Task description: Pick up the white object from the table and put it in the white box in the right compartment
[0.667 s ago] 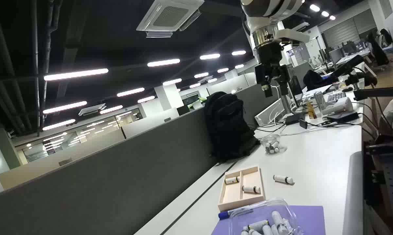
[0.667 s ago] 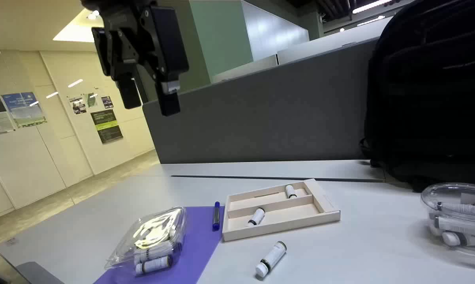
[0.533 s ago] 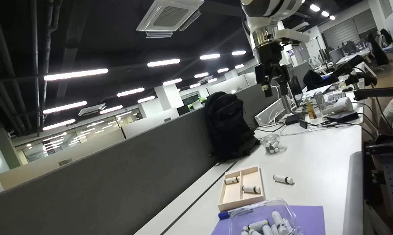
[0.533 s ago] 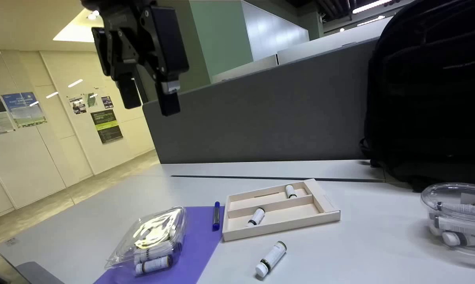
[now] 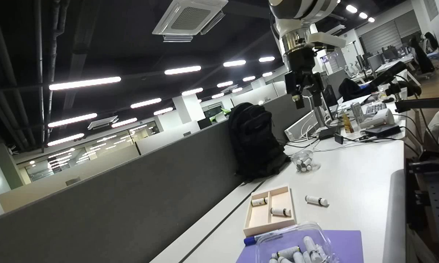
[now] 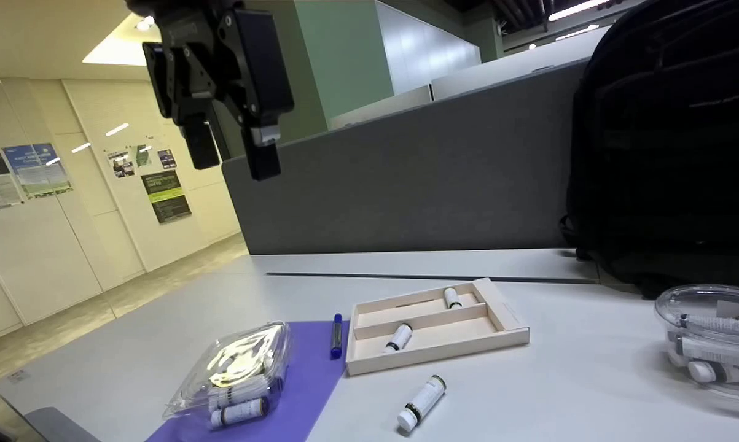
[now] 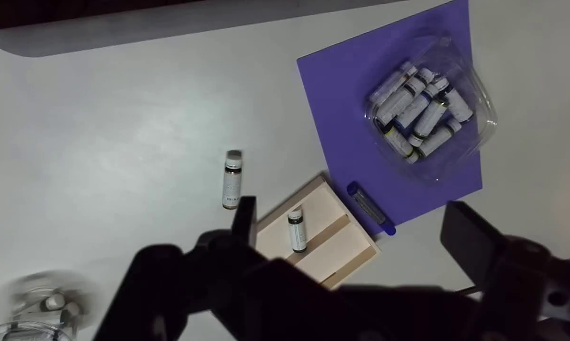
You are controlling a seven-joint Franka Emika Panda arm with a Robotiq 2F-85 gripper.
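The white object is a small white-capped, white-labelled bottle lying on the table in both exterior views (image 5: 316,200) (image 6: 422,403) and in the wrist view (image 7: 232,184). The white box is a shallow pale wooden tray with a divider (image 5: 257,218) (image 6: 443,354) (image 7: 344,249), close beside it. Each of its two compartments holds a similar bottle (image 6: 400,337) (image 6: 452,298); only one bottle (image 7: 297,232) shows in the wrist view, where my gripper hides part of the tray. My gripper (image 5: 308,103) (image 6: 232,155) (image 7: 355,227) is open and empty, high above the table.
A clear container of several bottles (image 6: 237,393) stands on a purple sheet (image 6: 320,393). A blue marker (image 6: 336,336) lies on the sheet's edge near the tray. A round clear tub of bottles (image 6: 713,350), a black backpack (image 5: 255,142) and a grey partition (image 5: 131,204) stand around.
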